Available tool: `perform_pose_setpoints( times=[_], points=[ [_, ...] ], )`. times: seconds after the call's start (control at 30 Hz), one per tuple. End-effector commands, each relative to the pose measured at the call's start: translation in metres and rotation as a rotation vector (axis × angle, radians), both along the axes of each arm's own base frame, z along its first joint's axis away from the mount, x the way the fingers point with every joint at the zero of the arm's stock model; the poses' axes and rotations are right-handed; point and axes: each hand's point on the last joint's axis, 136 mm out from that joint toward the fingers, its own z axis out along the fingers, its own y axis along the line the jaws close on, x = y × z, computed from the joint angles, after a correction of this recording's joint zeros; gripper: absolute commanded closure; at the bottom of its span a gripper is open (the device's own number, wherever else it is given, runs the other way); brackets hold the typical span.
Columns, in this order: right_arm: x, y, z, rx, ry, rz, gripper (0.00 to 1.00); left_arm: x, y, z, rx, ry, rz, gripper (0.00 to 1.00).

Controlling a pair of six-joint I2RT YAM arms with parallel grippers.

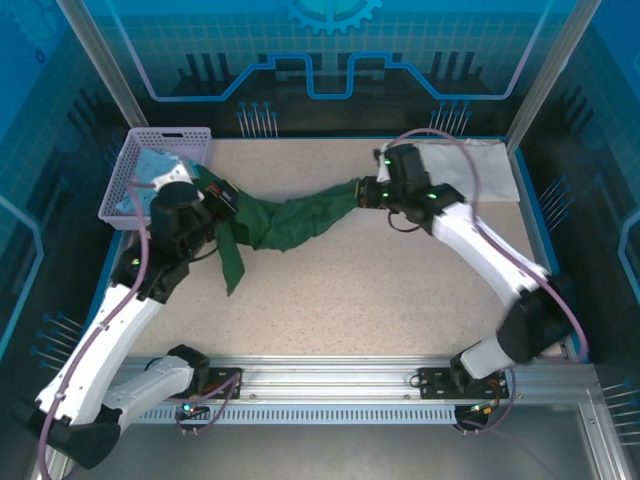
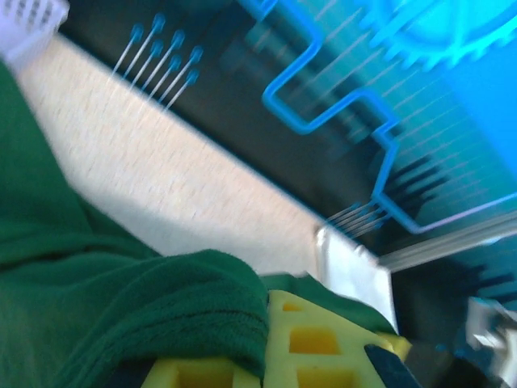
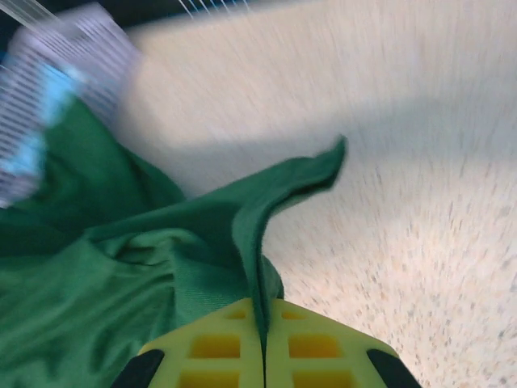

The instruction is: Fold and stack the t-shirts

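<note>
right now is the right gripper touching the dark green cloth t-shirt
Touching. The right wrist view shows the right gripper shut on a fold of the dark green cloth t-shirt, the cloth pinched between its yellow fingers.

No word, number, brand or label can be read. The one sign is a pale blue gear emblem (image 1: 330, 12) on the back panel (image 1: 200, 40), well beyond the left end effector (image 1: 222, 198) and the right end effector (image 1: 358, 190). Under it run blue circuit-like lines (image 1: 200, 98), which carry no letters.
</note>
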Motion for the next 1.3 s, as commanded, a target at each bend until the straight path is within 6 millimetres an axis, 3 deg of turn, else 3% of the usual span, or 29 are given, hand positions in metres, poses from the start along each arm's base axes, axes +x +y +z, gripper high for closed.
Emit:
perform_pose_setpoints(
  times=[0.0,0.17,0.33,0.5,0.67,0.77,0.83,0.93,1.0,1.07,1.1,1.13,1.17,1.2,1.27],
  points=[
    [-0.026,-0.027,0.043,-0.029,-0.162,-0.02,1.0,-0.014,0.025,0.079,0.028,-0.202,0.083,1.0],
    [-0.08,-0.056,0.109,0.031,-0.386,-0.025,1.0,-0.036,0.041,0.153,0.033,-0.366,0.126,1.0],
    [-0.128,-0.091,0.162,0.07,-0.579,-0.077,1.0,-0.046,0.024,0.199,-0.022,-0.448,0.017,1.0],
    [-0.142,-0.11,0.186,0.036,-0.642,-0.124,1.0,-0.038,-0.004,0.213,-0.066,-0.426,-0.125,1.0],
    [-0.123,-0.118,0.184,-0.034,-0.608,-0.205,1.0,-0.012,-0.019,0.202,-0.062,-0.361,-0.156,1.0],
    [-0.089,-0.139,0.158,-0.185,-0.473,-0.367,1.0,0.028,-0.019,0.173,-0.012,-0.27,-0.096,1.0],
    [-0.056,-0.149,0.129,-0.274,-0.355,-0.433,1.0,0.074,-0.018,0.137,-0.008,-0.166,-0.063,1.0],
    [-0.001,-0.168,0.083,-0.323,-0.205,-0.493,1.0,0.153,-0.017,0.069,-0.003,0.015,-0.028,0.97],
    [0.038,-0.191,0.048,-0.337,-0.084,-0.569,1.0,0.215,-0.021,0.021,0.047,0.127,-0.021,0.65],
    [0.074,-0.211,0.015,-0.338,0.025,-0.632,1.0,0.266,-0.025,-0.012,0.133,0.218,-0.033,0.52],
    [0.089,-0.221,0.0,-0.319,0.09,-0.658,0.95,0.281,-0.022,-0.027,0.174,0.256,-0.017,0.3],
    [0.098,-0.227,-0.017,-0.303,0.161,-0.665,0.79,0.289,-0.021,-0.042,0.17,0.277,-0.024,0.11],
    [0.104,-0.235,-0.03,-0.266,0.242,-0.675,0.55,0.292,-0.024,-0.06,0.147,0.316,-0.047,0.05],
    [0.105,-0.239,-0.04,-0.218,0.306,-0.676,0.42,0.292,-0.025,-0.076,0.154,0.364,-0.053,0.03],
    [0.101,-0.245,-0.048,-0.124,0.334,-0.686,0.31,0.283,-0.03,-0.099,0.203,0.416,-0.07,0.01]
  ],
)
